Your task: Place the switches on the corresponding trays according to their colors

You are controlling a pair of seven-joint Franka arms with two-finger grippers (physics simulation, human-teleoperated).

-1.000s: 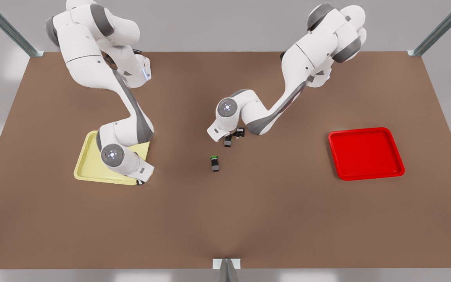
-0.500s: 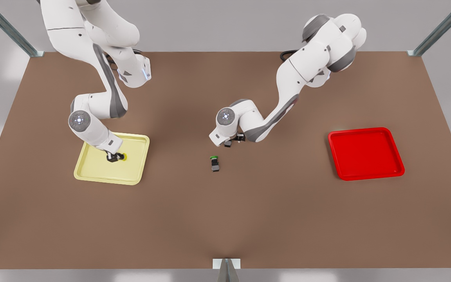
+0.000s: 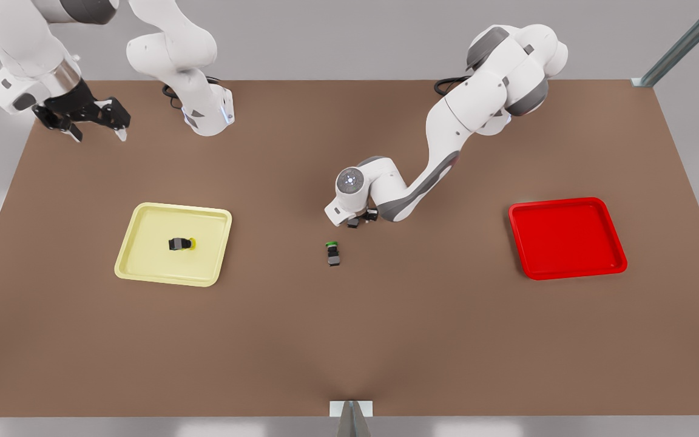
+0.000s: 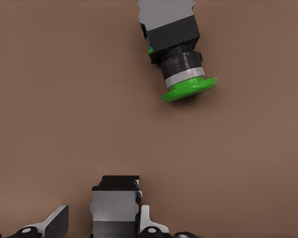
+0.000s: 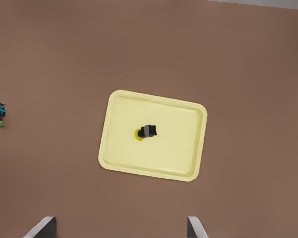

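Brown tabletop (image 3: 349, 340): yellow switch (image 3: 180, 243) lies in the yellow tray (image 3: 143, 267). Right gripper (image 3: 81, 123) hangs spread apart, high. Left gripper (image 3: 360, 220) straddles a dark switch (image 4: 114, 208), fingers not quite touching.

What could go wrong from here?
1. The left tool is open around a dark switch, one finger close to its body and the other apart; closing may twist or shove it.
2. The green switch lies close by and could be bumped on lift-off.
3. That dark switch's cap is hidden, so its colour is unconfirmed, and the red tray is far off: a weak grip may drop it.
The right tool waits, open.
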